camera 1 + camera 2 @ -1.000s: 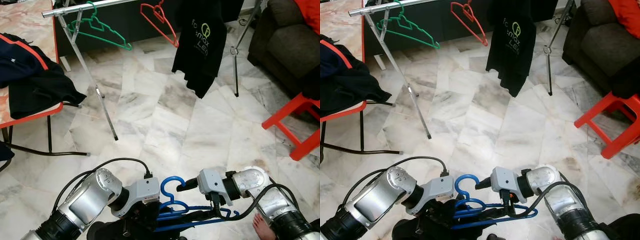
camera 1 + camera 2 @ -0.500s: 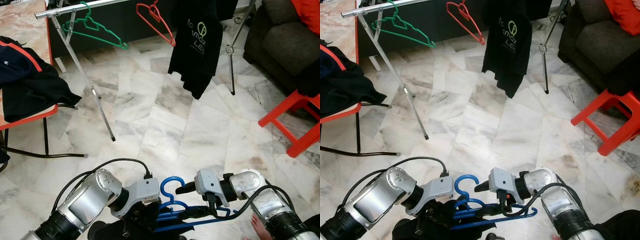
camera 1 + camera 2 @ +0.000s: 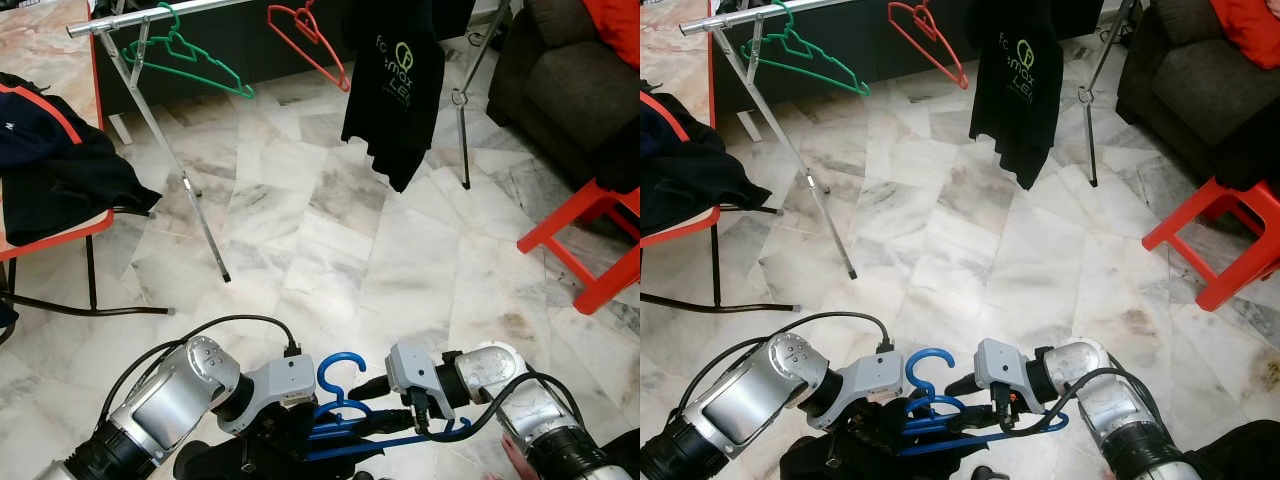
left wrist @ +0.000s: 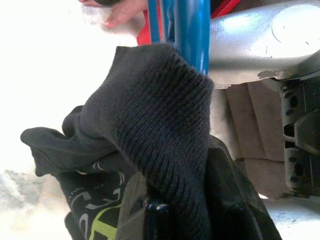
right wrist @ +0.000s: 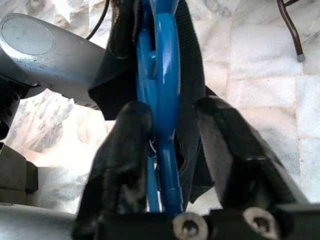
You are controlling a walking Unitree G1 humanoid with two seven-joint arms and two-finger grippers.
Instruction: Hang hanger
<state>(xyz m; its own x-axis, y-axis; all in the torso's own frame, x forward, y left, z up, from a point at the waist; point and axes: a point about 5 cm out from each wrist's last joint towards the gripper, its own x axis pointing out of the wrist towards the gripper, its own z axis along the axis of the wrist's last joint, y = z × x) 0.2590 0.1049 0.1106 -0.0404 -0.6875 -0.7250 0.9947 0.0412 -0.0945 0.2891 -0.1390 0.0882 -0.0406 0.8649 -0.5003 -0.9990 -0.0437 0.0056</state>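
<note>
A blue hanger [image 3: 340, 357] with a black garment [image 4: 150, 130] over it is held low in front of me, hook upward. My left gripper [image 3: 285, 440] is buried in the garment and shut on it. My right gripper [image 5: 172, 120] reaches in from the right and stands open, with its fingers [image 5: 125, 150] on either side of the hanger's blue bar [image 5: 162, 75]. At the far back a metal clothes rail [image 3: 160, 14] carries a green hanger [image 3: 190, 55], a red hanger [image 3: 305, 40] and a hung black T-shirt [image 3: 395, 90].
A red table [image 3: 60, 235] with dark clothes stands at the left. A red stool [image 3: 585, 235] and a dark sofa [image 3: 570, 80] are at the right. Marble floor lies between me and the rail. A person's bare foot [image 4: 122, 12] is near my right arm.
My right gripper has stayed where it was. The camera has shifted slightly; the left arm holds still.
</note>
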